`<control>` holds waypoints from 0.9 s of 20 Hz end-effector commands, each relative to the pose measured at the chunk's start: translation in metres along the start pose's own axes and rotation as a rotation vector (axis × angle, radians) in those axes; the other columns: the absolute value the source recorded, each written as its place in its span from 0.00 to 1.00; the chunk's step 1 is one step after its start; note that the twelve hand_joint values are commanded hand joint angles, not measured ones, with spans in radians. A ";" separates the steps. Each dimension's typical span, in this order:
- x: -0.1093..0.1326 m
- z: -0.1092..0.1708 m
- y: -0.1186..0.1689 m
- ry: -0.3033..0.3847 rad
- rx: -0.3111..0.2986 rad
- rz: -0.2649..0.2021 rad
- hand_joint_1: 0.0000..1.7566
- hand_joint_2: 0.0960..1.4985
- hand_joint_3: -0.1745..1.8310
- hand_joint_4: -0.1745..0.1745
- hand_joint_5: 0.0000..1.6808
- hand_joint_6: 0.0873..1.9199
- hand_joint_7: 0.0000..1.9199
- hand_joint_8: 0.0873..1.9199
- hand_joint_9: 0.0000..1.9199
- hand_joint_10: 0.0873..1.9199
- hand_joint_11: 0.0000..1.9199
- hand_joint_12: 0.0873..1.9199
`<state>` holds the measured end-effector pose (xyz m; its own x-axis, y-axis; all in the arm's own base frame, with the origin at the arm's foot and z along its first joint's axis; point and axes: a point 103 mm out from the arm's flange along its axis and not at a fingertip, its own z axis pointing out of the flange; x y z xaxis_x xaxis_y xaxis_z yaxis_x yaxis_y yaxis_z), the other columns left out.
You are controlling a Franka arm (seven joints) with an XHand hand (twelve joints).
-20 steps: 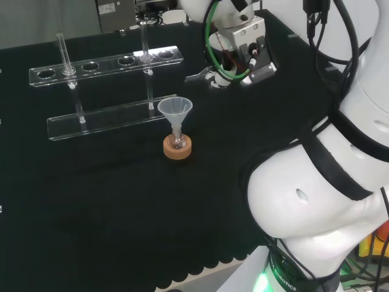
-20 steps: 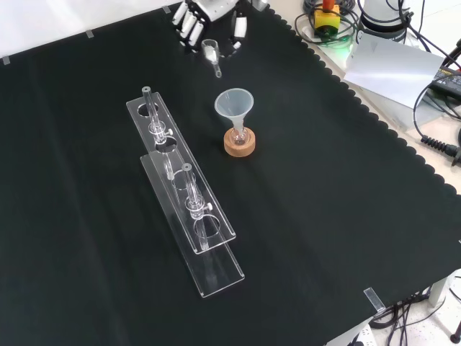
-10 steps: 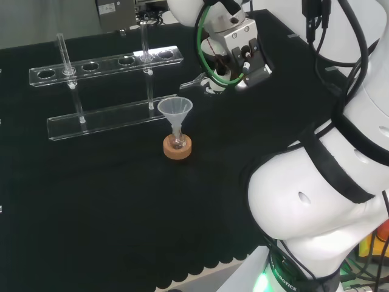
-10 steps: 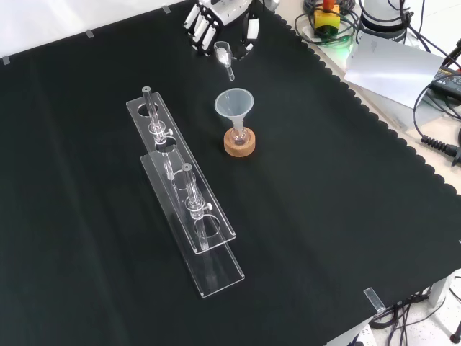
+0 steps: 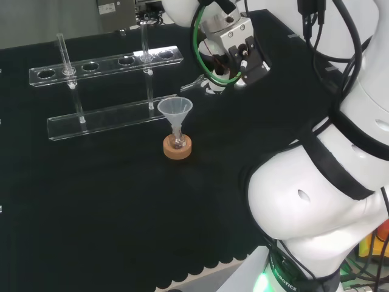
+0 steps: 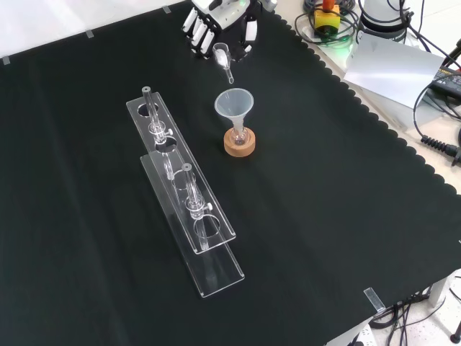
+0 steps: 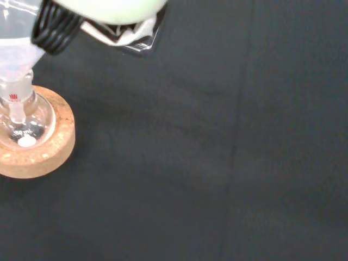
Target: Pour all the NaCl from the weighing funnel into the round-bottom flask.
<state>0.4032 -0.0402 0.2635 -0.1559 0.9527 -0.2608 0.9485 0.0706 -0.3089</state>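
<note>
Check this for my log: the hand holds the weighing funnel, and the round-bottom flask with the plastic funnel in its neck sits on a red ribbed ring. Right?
Not quite. The stand under the round-bottom flask is a cork ring, as the front view shows. The rest holds: the hand holds the weighing funnel, and a plastic funnel sits in the flask's neck.

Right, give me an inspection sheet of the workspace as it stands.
Surface: black cloth covers the bench, scalloped at its edge.
Job's things: round-bottom flask sits on a cork ring with a funnel in its neck; the weighing funnel is held tilted, spout toward the funnel.
Clutter: clear tube rack with two upright tubes, left of the flask in the front view.
Hand: hand curled round the weighing funnel.
Cables: green cable loops at the wrist; black cables beside the bench.
Surroundings: grey sheet and a red and yellow button off the cloth.
</note>
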 end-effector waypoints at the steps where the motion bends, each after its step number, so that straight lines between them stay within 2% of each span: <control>1: 0.003 -0.001 0.004 -0.061 0.020 -0.017 0.63 0.40 0.50 0.64 0.65 0.53 0.29 0.32 0.46 0.22 0.29 0.64; 6: 0.007 -0.003 0.008 -0.118 0.034 -0.036 0.63 0.40 0.50 0.64 0.65 0.53 0.29 0.32 0.45 0.22 0.29 0.64; 18: 0.012 -0.006 0.017 -0.197 0.104 -0.040 0.63 0.40 0.51 0.68 0.66 0.53 0.28 0.31 0.45 0.22 0.28 0.64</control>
<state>0.4179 -0.0288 0.2600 -0.2423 0.8872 -0.3926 0.9137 0.0726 -0.3999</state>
